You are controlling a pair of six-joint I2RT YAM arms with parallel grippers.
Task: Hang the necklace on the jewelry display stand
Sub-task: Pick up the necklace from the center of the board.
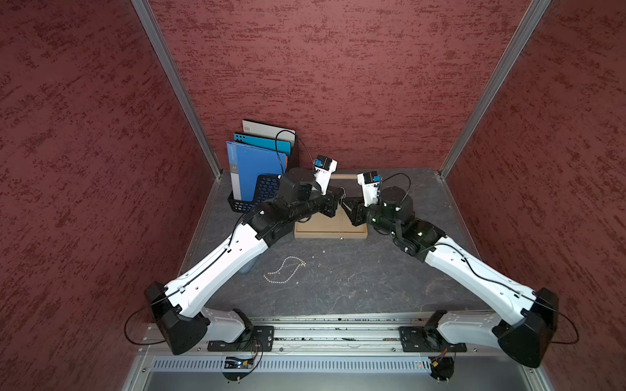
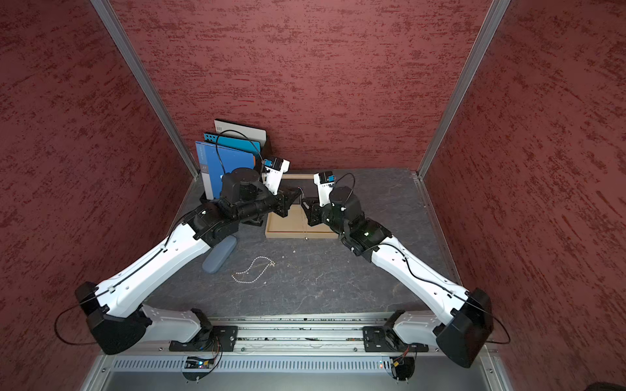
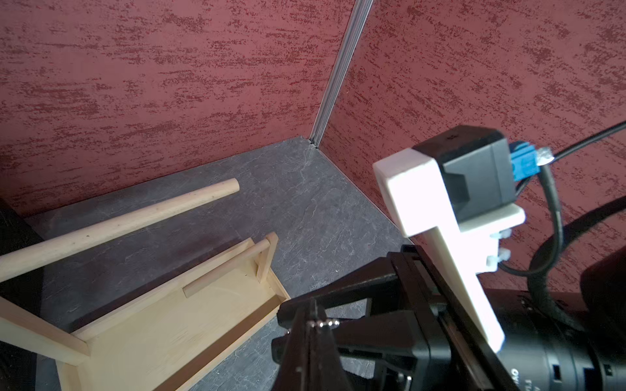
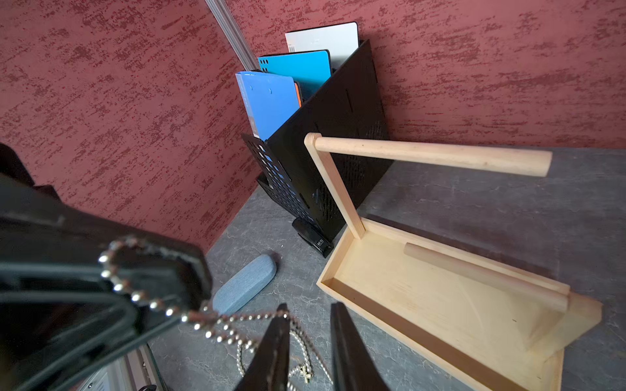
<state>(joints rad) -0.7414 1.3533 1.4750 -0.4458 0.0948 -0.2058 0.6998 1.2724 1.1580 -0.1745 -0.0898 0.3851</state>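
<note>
The left end effector (image 3: 313, 320) is clamped shut on the necklace (image 3: 323, 323), a fine bead chain. The chain loops over the tips and, in both top views, hangs down to the front rim of the tray (image 1: 330, 236). The right end effector (image 4: 309, 306) faces it tip to tip, its jaws a narrow gap apart. A strand of the chain runs past one fingertip without being pinched. Both hover over the front part of the stand (image 4: 338, 189), in front of its crossbar (image 4: 430, 154), and the necklace is clear of that bar. Each arm reaches in from its own front corner of the worktop (image 1: 355, 277), forearm sloping up toward the middle and wrist turned inward. The stand sits midway along the back edge, and a black file rack (image 1: 242, 204) fills the back left corner. A second bead chain (image 1: 284, 270) lies flat near the middle, and a blue-grey glasses case (image 2: 219, 257) lies beneath the left forearm.
</note>
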